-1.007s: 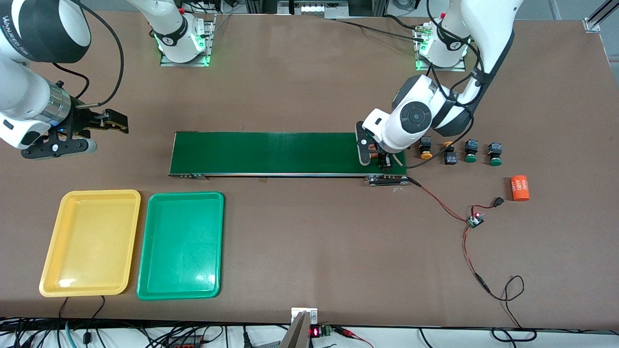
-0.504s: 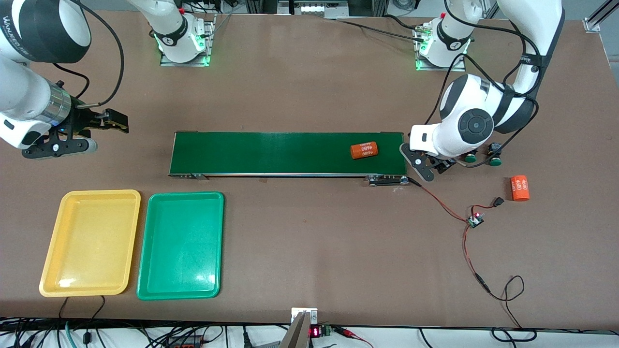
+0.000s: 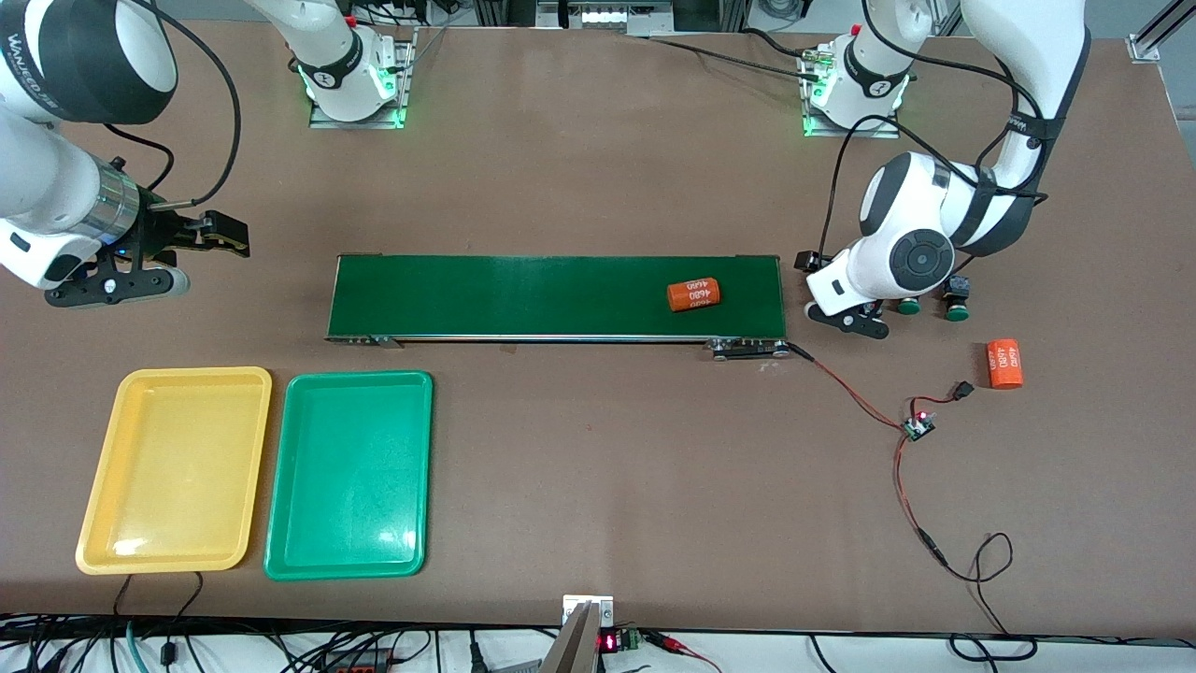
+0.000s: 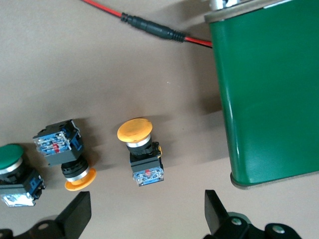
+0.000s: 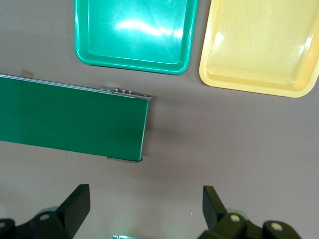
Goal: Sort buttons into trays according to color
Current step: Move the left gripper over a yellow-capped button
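Note:
Two yellow-capped buttons [image 4: 140, 149] [image 4: 65, 157] lie on their sides on the table beside the conveyor's end; my left arm hides them in the front view. Two green-capped buttons [image 3: 908, 305] [image 3: 955, 308] lie beside them, and one shows in the left wrist view [image 4: 14, 172]. My left gripper [image 4: 147, 214] is open and empty just above the yellow button nearest the belt, and shows in the front view [image 3: 852, 316]. My right gripper [image 3: 222, 236] is open and empty and waits above bare table near the yellow tray [image 3: 173, 467] and the green tray [image 3: 350, 472].
A dark-green conveyor belt [image 3: 523, 294] carries an orange numbered cylinder [image 3: 693, 294] near the left arm's end. A second orange cylinder [image 3: 1004, 364] lies on the table. A red and black cable with a small board [image 3: 918, 427] runs from the belt's end.
My left gripper let go of the orange cylinder on the belt and moved off the belt's end to over the buttons. The cylinder has drifted along the belt. The right arm has not moved.

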You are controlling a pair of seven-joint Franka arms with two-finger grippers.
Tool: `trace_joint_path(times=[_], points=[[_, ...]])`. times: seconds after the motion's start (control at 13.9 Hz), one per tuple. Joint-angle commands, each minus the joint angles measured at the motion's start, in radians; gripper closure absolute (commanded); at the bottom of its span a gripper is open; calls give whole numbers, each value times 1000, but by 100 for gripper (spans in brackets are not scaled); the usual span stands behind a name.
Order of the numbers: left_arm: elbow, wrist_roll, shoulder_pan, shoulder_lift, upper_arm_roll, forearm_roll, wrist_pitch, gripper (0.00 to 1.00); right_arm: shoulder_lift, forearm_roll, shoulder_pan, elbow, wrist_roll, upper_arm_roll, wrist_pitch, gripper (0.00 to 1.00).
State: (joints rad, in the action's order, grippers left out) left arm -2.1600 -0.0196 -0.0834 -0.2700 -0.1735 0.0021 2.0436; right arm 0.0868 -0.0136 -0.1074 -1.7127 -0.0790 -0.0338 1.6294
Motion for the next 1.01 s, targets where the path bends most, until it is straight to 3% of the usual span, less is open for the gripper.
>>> trace_joint_path(times=[0.0,0.29,0.94], points=[[-30,-11,-3,21,19,9,-13,0,-2,4,3,-4,-7,2,-5,0],[-90,-46,5,29,17,9,39,0,-2,4,6,-4,-7,2,-3,0],[-299,-99,-6,-9,19,12,473,0,4,29,6,-2,-7,0,-5,0]])
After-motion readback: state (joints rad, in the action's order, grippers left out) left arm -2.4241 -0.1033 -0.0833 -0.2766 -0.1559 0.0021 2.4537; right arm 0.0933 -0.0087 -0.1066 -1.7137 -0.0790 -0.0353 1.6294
